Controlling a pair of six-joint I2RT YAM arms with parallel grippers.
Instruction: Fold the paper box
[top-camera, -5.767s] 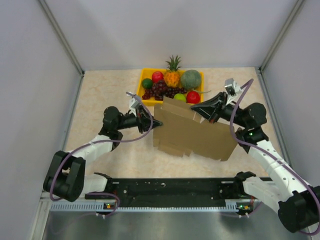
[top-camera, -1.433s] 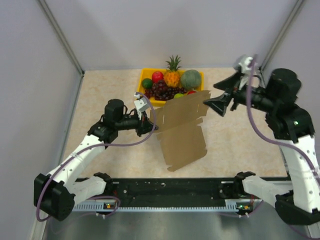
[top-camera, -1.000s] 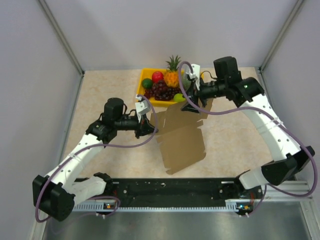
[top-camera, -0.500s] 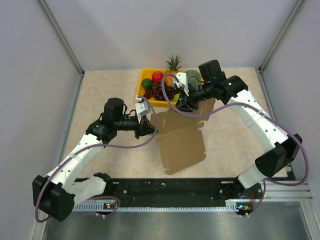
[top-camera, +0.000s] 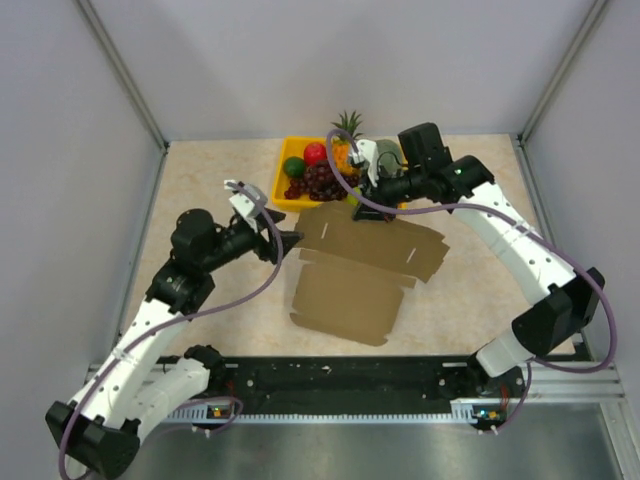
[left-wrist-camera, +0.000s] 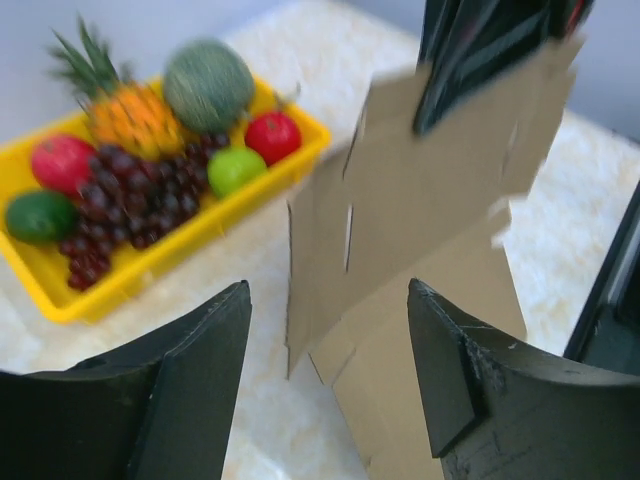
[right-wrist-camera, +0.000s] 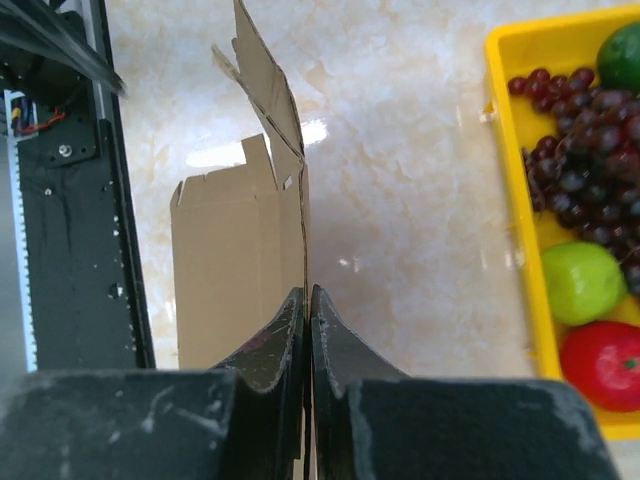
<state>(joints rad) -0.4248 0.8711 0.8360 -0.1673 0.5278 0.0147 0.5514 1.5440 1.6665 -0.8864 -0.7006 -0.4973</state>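
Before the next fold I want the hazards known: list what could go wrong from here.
1. Only the right gripper pinches the paper box, at one thin edge, while the left gripper stands open: the sheet may slip or swing.
2. That pinch sits close to the fruit tray: a sweep there could knock it.

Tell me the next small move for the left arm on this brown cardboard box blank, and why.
Probably ease the left gripper in onto the left edge of the brown cardboard box blank and close there. Its jaws stand open beside the sheet, holding nothing, while the right gripper alone pinches the far edge.
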